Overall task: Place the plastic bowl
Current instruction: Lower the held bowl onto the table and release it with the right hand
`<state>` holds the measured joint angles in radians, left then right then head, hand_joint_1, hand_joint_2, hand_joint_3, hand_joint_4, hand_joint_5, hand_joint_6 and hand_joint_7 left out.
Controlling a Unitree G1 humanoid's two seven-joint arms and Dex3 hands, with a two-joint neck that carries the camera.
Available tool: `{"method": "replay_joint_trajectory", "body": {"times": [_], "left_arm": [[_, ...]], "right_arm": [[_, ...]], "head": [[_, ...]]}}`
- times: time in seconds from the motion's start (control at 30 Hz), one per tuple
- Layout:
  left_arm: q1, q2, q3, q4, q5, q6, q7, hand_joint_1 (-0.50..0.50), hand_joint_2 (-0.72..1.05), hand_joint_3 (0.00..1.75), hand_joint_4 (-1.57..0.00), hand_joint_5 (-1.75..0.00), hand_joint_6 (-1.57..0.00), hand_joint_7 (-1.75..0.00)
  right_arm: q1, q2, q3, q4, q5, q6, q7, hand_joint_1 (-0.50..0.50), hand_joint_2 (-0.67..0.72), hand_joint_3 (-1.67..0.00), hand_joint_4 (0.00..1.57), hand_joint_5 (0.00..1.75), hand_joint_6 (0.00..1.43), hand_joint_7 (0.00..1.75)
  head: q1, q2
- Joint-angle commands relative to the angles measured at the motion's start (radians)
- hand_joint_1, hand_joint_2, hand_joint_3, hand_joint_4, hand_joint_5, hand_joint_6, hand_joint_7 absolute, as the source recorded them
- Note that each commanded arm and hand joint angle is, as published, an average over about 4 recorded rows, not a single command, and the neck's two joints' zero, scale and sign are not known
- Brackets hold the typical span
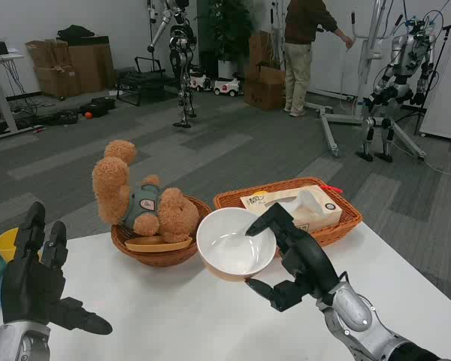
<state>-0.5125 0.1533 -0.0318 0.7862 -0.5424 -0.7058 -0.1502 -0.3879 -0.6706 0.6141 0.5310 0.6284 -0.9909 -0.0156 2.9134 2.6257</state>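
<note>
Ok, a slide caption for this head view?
Right hand holds a white plastic bowl tilted above the table, beside a basket with a teddy bear.

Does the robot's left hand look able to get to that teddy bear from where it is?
Probably yes. The left hand is open and holds nothing, and only bare table lies between it and the teddy bear in its round basket.

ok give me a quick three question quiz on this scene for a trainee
1. True or false: the right hand holds the white plastic bowl.
2. What lies in the round wicker basket?
A. teddy bear
B. tissue box
C. apple
3. Fill in: the left hand holds ____.

Key: 1 true. 2 A, the teddy bear. 3 nothing; it hovers open over the white table.
</note>
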Motion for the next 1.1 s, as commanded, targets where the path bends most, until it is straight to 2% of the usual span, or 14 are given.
{"method": "replay_joint_trajectory", "body": {"times": [0.03,0.63,0.93,1.1], "left_arm": [[-0.030,-0.006,-0.010,0.048,-0.019,-0.007,0.005,-0.50,-0.49,0.00,0.00,0.00,0.00,0.00],[-0.024,-0.006,-0.010,0.050,-0.019,-0.007,0.005,-0.50,-0.46,0.00,0.00,0.00,0.00,0.00],[-0.032,-0.006,-0.013,0.050,-0.019,-0.007,0.005,-0.50,-0.46,0.00,0.00,0.00,0.00,0.00],[-0.035,-0.006,-0.013,0.051,-0.019,-0.007,0.005,-0.50,-0.46,0.00,0.00,0.00,0.00,0.00]], "right_arm": [[-0.045,0.000,0.032,0.043,0.036,-0.005,-0.017,-0.42,-0.60,-1.51,0.80,1.65,0.00,1.61],[-0.045,-0.004,0.039,0.052,0.041,-0.005,-0.018,-0.42,-0.59,-1.51,0.81,1.65,0.00,1.61],[-0.045,0.000,0.047,0.082,0.017,-0.005,-0.018,-0.42,-0.60,-1.51,0.77,1.65,0.00,1.61],[-0.045,-0.001,0.093,0.136,0.000,-0.005,-0.018,-0.42,-0.60,-1.51,0.78,1.65,0.00,1.61]], "head": [[0.019,-0.025],[0.019,-0.055],[0.014,-0.113],[0.004,-0.164]]}}
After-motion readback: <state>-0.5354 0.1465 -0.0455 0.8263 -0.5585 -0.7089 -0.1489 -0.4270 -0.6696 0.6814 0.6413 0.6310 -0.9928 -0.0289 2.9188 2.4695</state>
